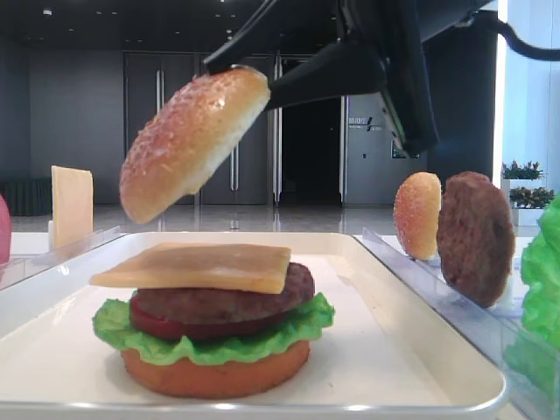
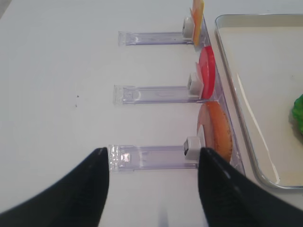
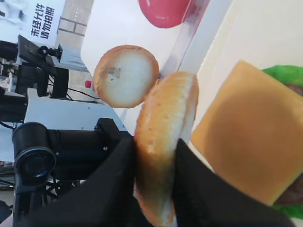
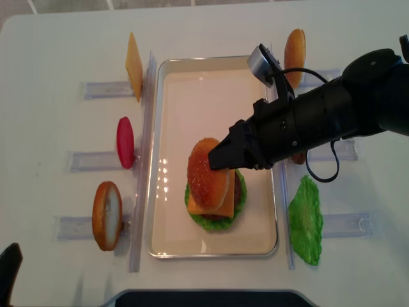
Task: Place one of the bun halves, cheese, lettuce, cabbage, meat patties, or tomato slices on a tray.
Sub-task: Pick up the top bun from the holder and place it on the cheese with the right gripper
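Far to the left of the working gripper, a cheese slice (image 4: 133, 65), a tomato slice (image 4: 124, 142) and a flat bottom bun (image 4: 106, 215) stand on edge in the clear racks (image 2: 156, 156) along the tray's left side, just ahead of the left gripper (image 2: 151, 163), whose jaws are partly open, holding nothing. The right gripper (image 3: 154, 156) is clamped on the rim of a domed bun half (image 1: 192, 140), held tilted in the air. Directly below it, on the white tray (image 1: 411, 350), sits the stack: bottom bun (image 1: 214, 372), lettuce (image 1: 210, 337), tomato, meat patty (image 1: 227, 297) and a cheese square (image 1: 197, 265) on top. Beyond the gripper to the right, another bun half (image 1: 417, 214), a spare patty (image 1: 475, 236) and a lettuce leaf (image 4: 305, 220) stand in the right-hand racks.
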Robot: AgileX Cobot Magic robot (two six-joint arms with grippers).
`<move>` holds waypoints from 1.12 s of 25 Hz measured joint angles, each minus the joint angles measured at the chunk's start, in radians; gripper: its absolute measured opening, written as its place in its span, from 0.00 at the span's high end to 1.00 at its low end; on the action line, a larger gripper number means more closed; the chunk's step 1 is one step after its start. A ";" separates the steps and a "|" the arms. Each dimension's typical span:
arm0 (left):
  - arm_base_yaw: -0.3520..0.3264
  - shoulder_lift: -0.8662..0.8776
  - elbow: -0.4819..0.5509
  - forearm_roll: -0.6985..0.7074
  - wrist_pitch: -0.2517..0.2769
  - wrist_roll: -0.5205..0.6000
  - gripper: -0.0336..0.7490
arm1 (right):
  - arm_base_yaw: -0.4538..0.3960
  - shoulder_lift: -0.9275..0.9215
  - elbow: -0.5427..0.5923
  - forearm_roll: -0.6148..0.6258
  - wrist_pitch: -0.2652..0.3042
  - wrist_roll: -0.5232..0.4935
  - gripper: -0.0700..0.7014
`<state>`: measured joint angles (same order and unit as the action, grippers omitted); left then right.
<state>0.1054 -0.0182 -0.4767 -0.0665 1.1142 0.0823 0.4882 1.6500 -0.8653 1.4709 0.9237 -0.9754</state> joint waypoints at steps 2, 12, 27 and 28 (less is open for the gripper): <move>0.000 0.000 0.000 0.000 0.000 0.000 0.38 | 0.000 0.014 0.000 0.013 -0.001 -0.010 0.65; 0.000 0.000 0.000 0.000 0.000 0.000 0.38 | 0.000 0.021 0.000 0.039 0.023 -0.023 0.65; 0.000 0.000 0.000 0.000 0.000 0.000 0.38 | 0.000 0.021 0.000 0.039 0.029 -0.040 0.65; 0.000 0.000 0.000 0.000 0.000 0.000 0.38 | 0.000 0.021 0.000 0.039 0.029 -0.041 0.65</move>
<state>0.1054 -0.0182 -0.4767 -0.0665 1.1142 0.0823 0.4882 1.6708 -0.8653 1.5100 0.9531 -1.0165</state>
